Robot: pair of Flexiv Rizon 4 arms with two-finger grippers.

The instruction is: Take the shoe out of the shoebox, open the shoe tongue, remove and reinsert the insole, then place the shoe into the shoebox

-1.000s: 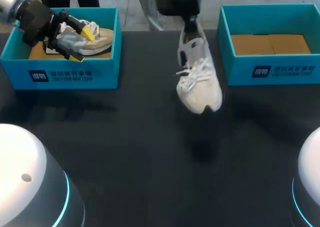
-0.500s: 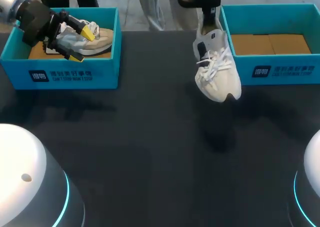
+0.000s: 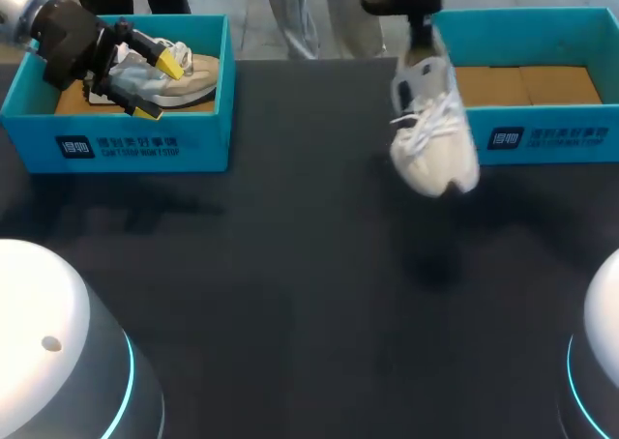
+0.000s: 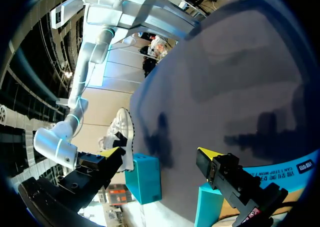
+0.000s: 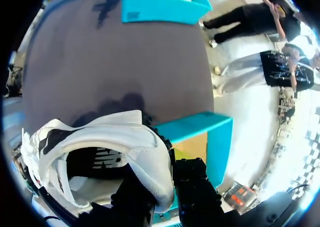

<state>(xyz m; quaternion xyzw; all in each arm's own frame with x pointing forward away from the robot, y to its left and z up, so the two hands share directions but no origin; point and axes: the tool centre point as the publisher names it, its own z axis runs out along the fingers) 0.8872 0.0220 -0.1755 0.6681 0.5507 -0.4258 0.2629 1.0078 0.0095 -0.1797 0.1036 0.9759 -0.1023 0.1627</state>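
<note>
Two blue boxes sit on the dark table (image 3: pixel 290 294): a left box (image 3: pixel 145 144) and a right box (image 3: pixel 542 134). The right gripper (image 3: pixel 419 35) is squeezing the heel of the white shoe (image 3: pixel 435 149). The shoe hangs in the air, toe down, by the left end of the right box, not inside it. The left gripper (image 3: pixel 158 88) is above the left box, fingers spread wide, above a tan shoe (image 3: pixel 193 79) lying there.
</note>
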